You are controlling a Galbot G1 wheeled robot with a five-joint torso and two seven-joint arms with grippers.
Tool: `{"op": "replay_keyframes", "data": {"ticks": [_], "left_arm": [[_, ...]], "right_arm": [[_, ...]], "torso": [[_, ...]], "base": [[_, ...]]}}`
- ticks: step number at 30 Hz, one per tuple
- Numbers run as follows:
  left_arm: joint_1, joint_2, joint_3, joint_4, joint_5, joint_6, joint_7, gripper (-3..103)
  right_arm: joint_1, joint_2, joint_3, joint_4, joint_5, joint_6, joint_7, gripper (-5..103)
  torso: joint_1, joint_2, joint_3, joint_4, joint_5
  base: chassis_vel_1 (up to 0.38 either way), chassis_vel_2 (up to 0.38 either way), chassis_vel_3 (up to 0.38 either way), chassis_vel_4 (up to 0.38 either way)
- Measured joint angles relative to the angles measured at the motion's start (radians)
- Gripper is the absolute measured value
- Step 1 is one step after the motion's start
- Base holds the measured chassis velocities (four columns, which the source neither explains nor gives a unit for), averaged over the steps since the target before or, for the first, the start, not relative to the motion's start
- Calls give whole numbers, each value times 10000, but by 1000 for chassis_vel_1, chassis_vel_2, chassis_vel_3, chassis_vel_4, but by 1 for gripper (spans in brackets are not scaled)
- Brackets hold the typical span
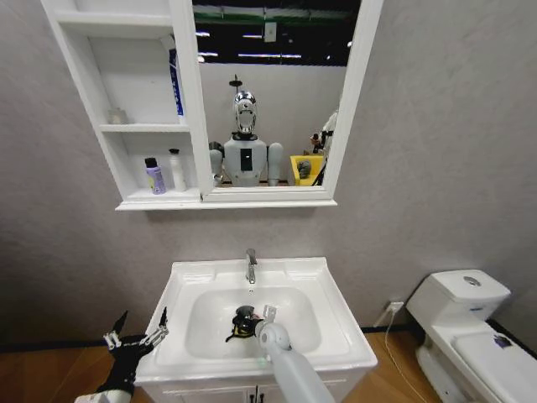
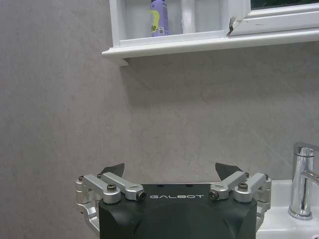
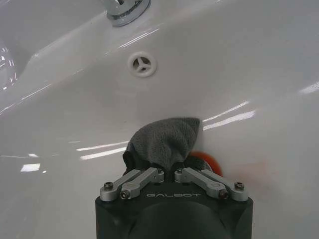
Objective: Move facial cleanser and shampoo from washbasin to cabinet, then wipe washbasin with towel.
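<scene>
The cabinet hangs on the far wall, joined to a tall mirror on its right. Its bottom shelf holds a purple bottle with a black cap and a white bottle just beside it on the right. The middle shelf has a small pale thing at the far left, too small to tell what, plus a blue and white tube leaning against the right wall of the compartment.

Below sits the washbasin with its chrome tap at the far rim. Down in the oval bowl is the towel, bunched up right over the red-ringed drain, so just a bit of red peeks out on one side.

The right pincer is down in the bowl, fingers pressed together and pinching the towel against the basin bottom. The left pincer hangs near the left front corner of the basin, off to its side, fingers spread wide and holding nothing.
</scene>
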Motion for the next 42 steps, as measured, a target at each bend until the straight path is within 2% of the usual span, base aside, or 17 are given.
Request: {"op": "replay_keyframes", "data": {"ticks": [5,9,15,19,23,25,29,33,37,39,42], "left_arm": [[-1,0,0,0,0,0,2,100],[0,0,0,0,0,0,2,100],[-1,0,0,0,0,0,2,100],[0,0,0,0,0,0,2,100],[0,0,0,0,0,-1,3,100],[0,0,-1,0,0,0,2,100],[-1,0,0,0,0,0,3,100],[0,0,0,0,0,0,3,100],[-1,0,0,0,0,0,3,100],[-1,0,0,0,0,-1,3,100],[0,0,0,0,0,-1,3,100]], "right_arm": [[-245,-148,341,404,76,-131,77,4],[-638,-851,786,1172,427,-333,336,4],[-840,-1396,1141,1661,667,-440,426,4],[-794,-1344,1075,1572,651,-443,372,4],[-520,-920,837,1039,536,-424,78,4],[-219,-487,602,375,14,-253,-355,4],[150,-41,328,-180,-344,-69,-744,4],[315,-14,216,-247,-241,-64,-747,4],[190,-29,358,-208,21,-125,-568,4],[88,-120,416,-119,141,-166,-535,4],[-235,-554,697,314,453,-291,-406,4]], "torso": [[0,0,-2,5,2],[0,2,-3,-3,0],[0,3,-3,-2,0],[0,3,-4,-3,-2],[0,3,-3,4,0],[2,3,-3,3,-2],[2,2,-3,6,1],[3,3,-3,-2,-3],[3,2,-3,1,0],[2,2,-3,5,3],[2,3,-3,-3,0]], "base": [[0,0,0,0],[0,0,0,0],[0,0,0,0],[0,0,0,0],[0,0,0,0],[0,0,0,0],[0,0,0,0],[0,0,0,0],[0,0,0,0],[0,0,0,0],[0,0,0,0]]}}
